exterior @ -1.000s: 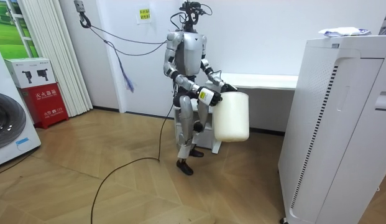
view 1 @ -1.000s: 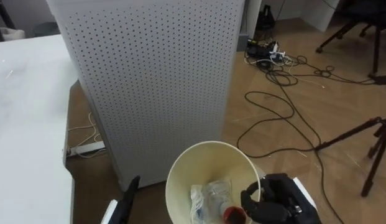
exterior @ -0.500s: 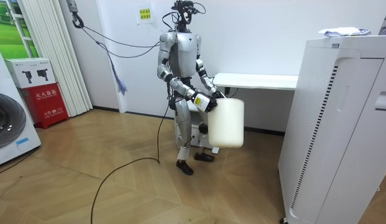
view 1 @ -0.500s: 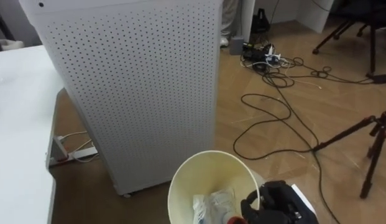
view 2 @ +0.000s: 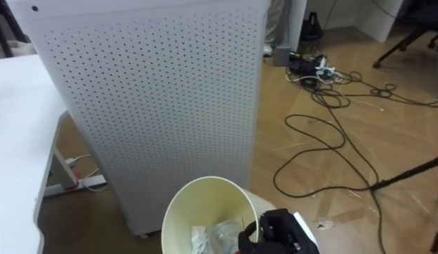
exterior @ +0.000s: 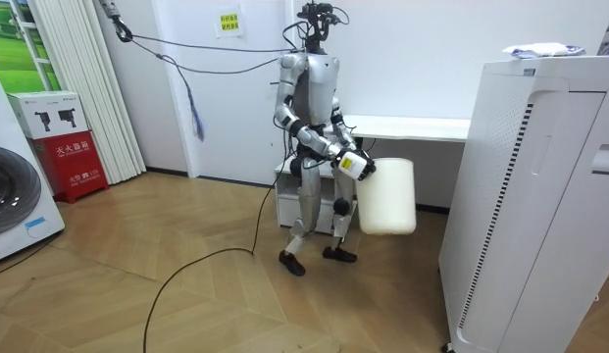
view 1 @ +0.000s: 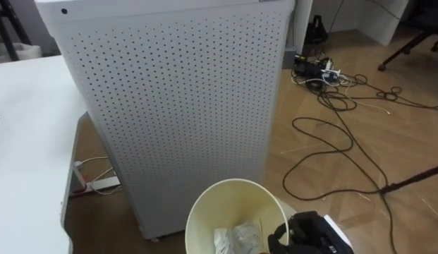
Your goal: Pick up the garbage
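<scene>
We see a round, smooth, cream bin (view 1: 220,206) at 6 o'clock, open at the top like a big cup. The garbage (view 1: 236,236) lies inside it at the bottom: a crumpled, see-through and whitish wrapper, all wrinkly. The right hand (view 1: 310,236) is black and shiny and sits on the bin's rim at about 4 o'clock, with its fingers curled over the edge and clamped on it. At 12 o'clock stands a tall white box (view 1: 176,106) with flat sides full of tiny round holes in neat rows. A smooth white table (view 1: 28,141) fills the 9 o'clock side, and a white power strip (view 1: 99,185) lies on the floor (view 1: 324,169) under its edge. The floor is brown wood in long boards. Thin black cables (view 1: 331,130) loop over it at 2 o'clock. In the room view the robot stands by the left end of the table, to the left of the box, holding the bin out in front of it.
</scene>
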